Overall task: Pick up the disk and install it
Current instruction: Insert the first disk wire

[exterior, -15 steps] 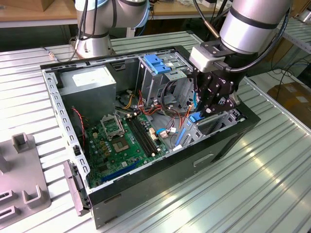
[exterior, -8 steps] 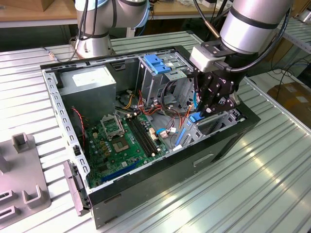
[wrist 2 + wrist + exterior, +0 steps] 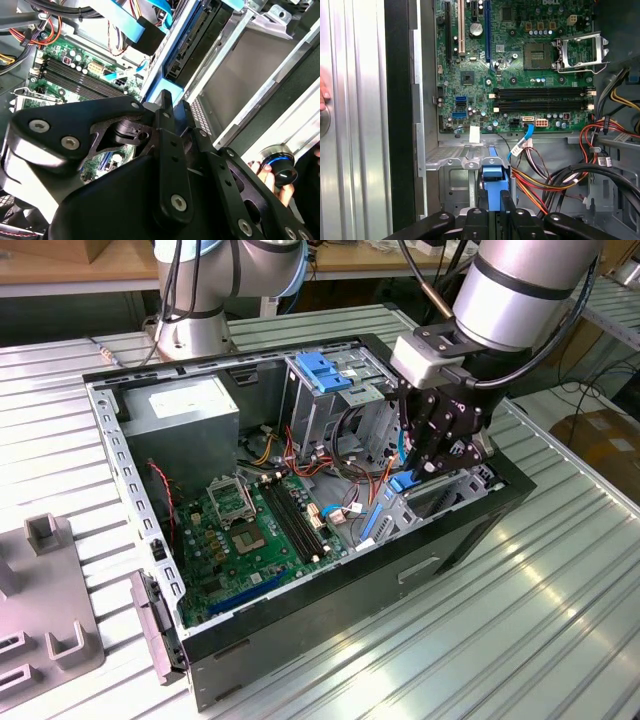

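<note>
The disk (image 3: 403, 483) is a grey drive in a bright blue carrier. It stands on edge in the metal bay (image 3: 385, 520) at the front corner of the open computer case (image 3: 330, 610). My gripper (image 3: 428, 462) reaches down from above and is shut on the disk's upper end. In the first wrist view the blue carrier (image 3: 494, 182) runs out from between the black fingers of the gripper (image 3: 495, 202) into the bay frame (image 3: 452, 160). In the second wrist view the gripper (image 3: 175, 102) pinches the blue rail beside the dark drive body (image 3: 195, 40).
The green motherboard (image 3: 250, 530) lies on the case floor, and the power supply (image 3: 190, 415) sits at the back. A drive cage with a blue latch (image 3: 322, 370) stands close to the gripper. Orange and black cables (image 3: 545, 180) run beside the bay. A person's hand (image 3: 270, 175) rests outside the case.
</note>
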